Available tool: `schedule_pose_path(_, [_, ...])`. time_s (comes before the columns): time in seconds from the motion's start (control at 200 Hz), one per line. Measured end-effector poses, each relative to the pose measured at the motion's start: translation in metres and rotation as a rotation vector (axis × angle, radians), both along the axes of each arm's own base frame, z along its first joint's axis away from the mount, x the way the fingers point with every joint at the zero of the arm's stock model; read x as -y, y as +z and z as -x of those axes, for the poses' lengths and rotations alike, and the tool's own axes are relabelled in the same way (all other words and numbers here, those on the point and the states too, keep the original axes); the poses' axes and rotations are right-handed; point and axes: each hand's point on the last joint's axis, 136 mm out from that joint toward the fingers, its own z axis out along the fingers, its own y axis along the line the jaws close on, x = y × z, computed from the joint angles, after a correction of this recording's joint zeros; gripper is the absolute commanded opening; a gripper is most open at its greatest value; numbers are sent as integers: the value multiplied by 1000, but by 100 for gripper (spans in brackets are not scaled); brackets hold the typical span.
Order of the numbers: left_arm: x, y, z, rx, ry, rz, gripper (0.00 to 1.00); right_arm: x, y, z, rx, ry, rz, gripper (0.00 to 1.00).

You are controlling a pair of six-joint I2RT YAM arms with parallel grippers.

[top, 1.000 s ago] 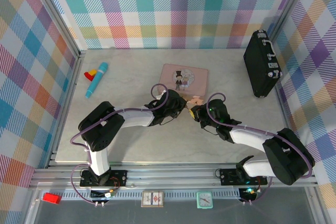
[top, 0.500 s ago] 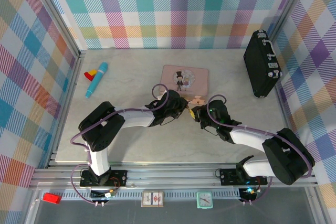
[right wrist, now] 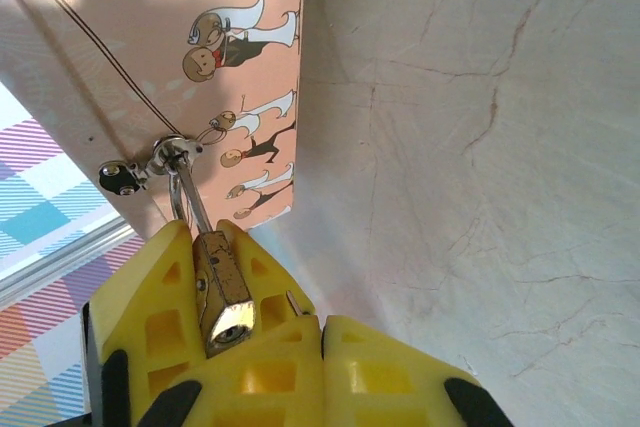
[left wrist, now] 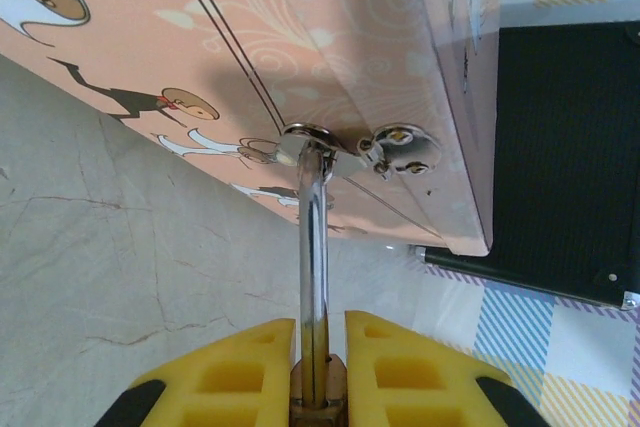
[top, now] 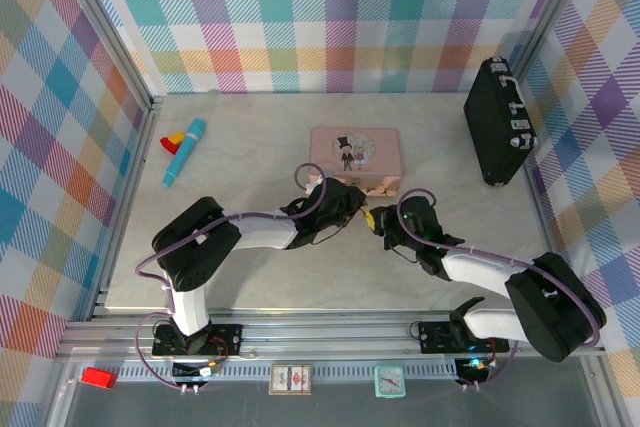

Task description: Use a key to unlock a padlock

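Note:
The small brass padlock [left wrist: 318, 387] sits between the yellow fingers of my left gripper [left wrist: 320, 332], which is shut on its body. Its silvery shackle [left wrist: 314, 247] runs up through the hasp of the pink tin [left wrist: 300, 47]. In the right wrist view the padlock [right wrist: 222, 287] shows its keyhole end toward my right gripper [right wrist: 322, 325]. That gripper is shut, and a thin sliver of the key [right wrist: 298, 303] pokes from its fingertips just right of the keyhole, apart from it. From above, both grippers [top: 355, 209] [top: 372, 219] meet at the tin's [top: 355, 152] near edge.
A black case [top: 497, 122] stands at the right wall. A blue marker [top: 184, 152] and a red and yellow piece [top: 172, 137] lie at the far left. The marble tabletop [top: 250, 277] stretches in front of both arms.
The pink tin has swung square to the table and shifted slightly right. Both grippers moved a little right and toward me with it, staying shut.

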Motion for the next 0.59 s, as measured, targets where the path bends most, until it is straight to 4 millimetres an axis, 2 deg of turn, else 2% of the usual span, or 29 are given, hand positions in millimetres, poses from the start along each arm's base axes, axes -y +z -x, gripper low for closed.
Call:
schedule_pose_path(0.15, [-4,-5,1,19,9,-31,0,10,10,6,30,-30,-11,0])
schedule_pose_path(0.32, [-3,-2,0,56,21,-42,0,16,24,8,73,-61,-20,0])
schedule_pose_path(0.595, [3,-3,1,88,18,-47,0,12,14,13,32,-77,-32,0])
